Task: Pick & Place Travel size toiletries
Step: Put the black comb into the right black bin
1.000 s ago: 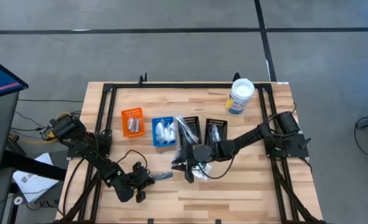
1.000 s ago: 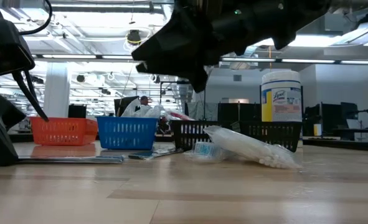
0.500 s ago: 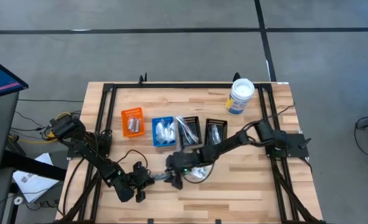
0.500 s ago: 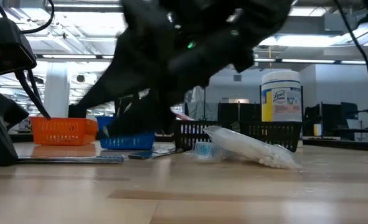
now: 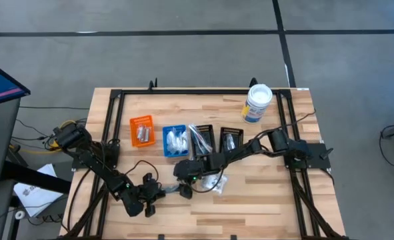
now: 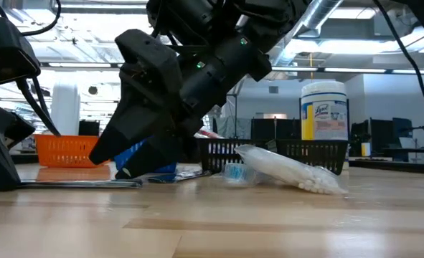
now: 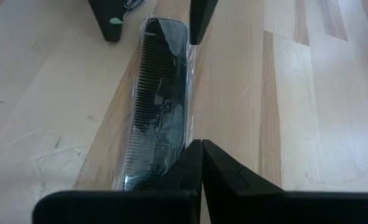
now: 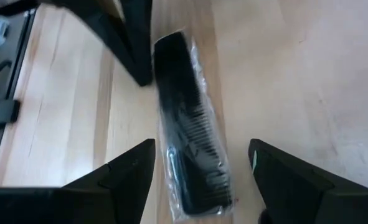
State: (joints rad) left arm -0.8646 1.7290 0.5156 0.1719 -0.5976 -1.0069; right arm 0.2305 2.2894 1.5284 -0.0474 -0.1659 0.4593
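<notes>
Black comb in clear wrap [image 7: 160,102], lying flat on the wooden table [image 5: 263,200] toward its front edge, between the two grippers. Left gripper [image 5: 158,192]: low at the front left of the table, fingers clenched together with nothing between them; the left wrist view shows its closed tips at one end of the comb, resting against the wrapper, though whether they press it cannot be told. Right gripper [image 8: 199,180]: reached across from the right side, fingers spread wide and released; the right wrist view shows them straddling the other end of the comb without touching it. The high view shows the comb only as a small dark sliver between the grippers, but gives the row behind: orange bin [image 5: 141,131] with silvery items, blue bin [image 5: 175,141] with white packets, two black bins [image 5: 201,139] [image 5: 232,141] with slim wrapped pieces, and a white tub with blue label [image 5: 257,103] at the back right. The low view shows the comb only as a thin strip at the left, yet shows a clear packet of white-tipped sticks [image 6: 287,170] lying loose on the table in front of the black bins, which the high view mostly covers with the arm.
</notes>
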